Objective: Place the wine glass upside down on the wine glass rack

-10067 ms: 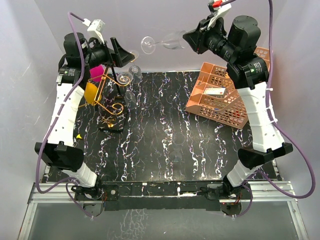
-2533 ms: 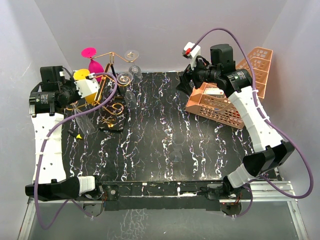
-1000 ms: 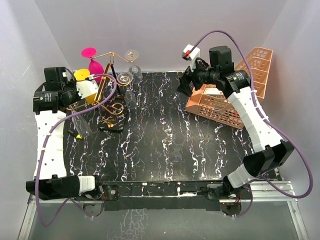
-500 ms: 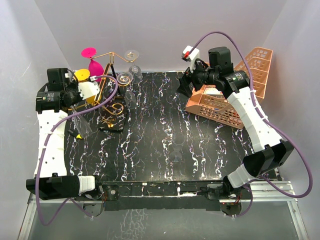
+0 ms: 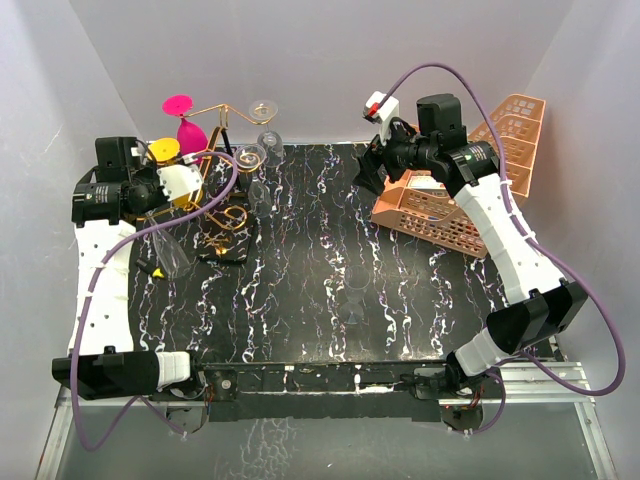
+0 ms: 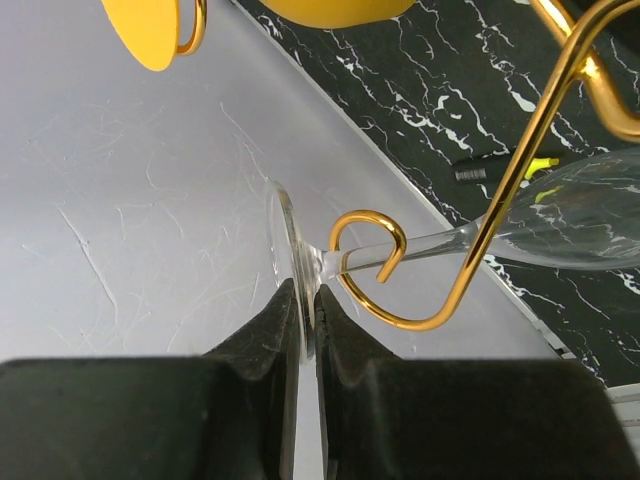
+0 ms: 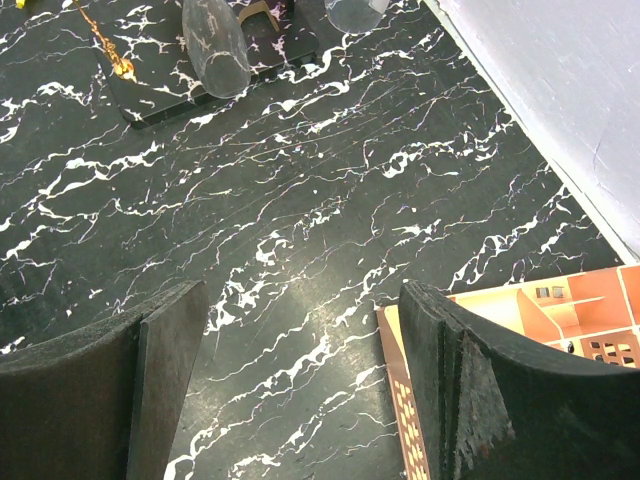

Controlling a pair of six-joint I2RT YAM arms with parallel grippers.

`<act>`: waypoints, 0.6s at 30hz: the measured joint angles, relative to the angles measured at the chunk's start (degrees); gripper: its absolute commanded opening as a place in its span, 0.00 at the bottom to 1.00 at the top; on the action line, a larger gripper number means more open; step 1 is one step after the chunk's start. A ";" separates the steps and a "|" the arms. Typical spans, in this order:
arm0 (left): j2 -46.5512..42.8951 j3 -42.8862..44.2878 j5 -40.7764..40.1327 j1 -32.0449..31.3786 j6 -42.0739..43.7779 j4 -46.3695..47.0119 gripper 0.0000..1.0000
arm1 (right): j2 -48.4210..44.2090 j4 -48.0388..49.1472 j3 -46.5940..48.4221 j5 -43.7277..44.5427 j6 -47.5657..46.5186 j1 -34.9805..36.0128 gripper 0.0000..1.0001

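My left gripper (image 6: pixel 307 300) is shut on the flat foot (image 6: pixel 284 255) of a clear wine glass (image 6: pixel 585 225). The stem runs through a curled gold hook (image 6: pixel 372 250) of the wine glass rack (image 5: pixel 226 195). In the top view the left gripper (image 5: pixel 176 186) is at the rack's left arm, and the wine glass (image 5: pixel 172 252) hangs tilted, bowl downward, over the table's left side. My right gripper (image 5: pixel 370 168) stands open and empty over the table, beside the orange tray; its wrist view shows the right gripper (image 7: pixel 300 340) above bare marble.
A pink glass (image 5: pixel 184 118), a yellow glass (image 5: pixel 164 150) and clear glasses (image 5: pixel 265 112) hang on the rack. The orange perforated tray (image 5: pixel 440 205) sits at the back right. A small black and yellow item (image 6: pixel 500 170) lies on the table by the left wall.
Ten seconds ago the right gripper held the glass in the air; now the left holds it at the rack. Over the last second the left gripper edged slightly toward the rack.
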 measured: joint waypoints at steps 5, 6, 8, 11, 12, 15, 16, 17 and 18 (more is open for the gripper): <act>0.00 0.00 1.46 -0.02 -0.39 -0.37 0.06 | 0.00 0.42 -0.48 0.02 0.00 0.00 0.84; 0.00 0.00 1.75 -0.02 -0.42 -0.48 0.06 | 0.00 0.44 -0.52 0.02 0.00 0.00 0.84; 0.00 -0.09 2.32 -0.02 -0.44 -0.74 0.06 | 0.00 0.59 -0.55 0.02 0.00 0.00 0.84; 0.00 -0.44 2.69 -0.04 -0.42 -0.92 0.07 | 0.00 0.87 -0.61 0.02 0.00 0.00 0.84; 0.00 -0.66 2.78 -0.07 -0.42 -0.92 0.06 | 0.00 0.87 -0.63 0.02 0.00 0.00 0.84; -0.04 -1.55 2.84 -0.07 -0.42 -1.09 0.07 | 0.00 0.94 -0.68 0.02 -0.02 0.00 0.84; -0.04 -1.75 2.84 -0.07 -0.39 -1.09 0.07 | 0.00 0.98 -0.70 0.02 -0.02 0.00 0.84; -0.09 -1.88 2.84 -0.07 -0.42 -1.05 0.08 | 0.00 1.01 -0.74 0.02 0.00 0.00 0.84; -0.11 -1.90 2.84 -0.07 -0.42 -1.07 0.08 | 0.00 1.01 -0.74 0.02 -0.02 0.00 0.84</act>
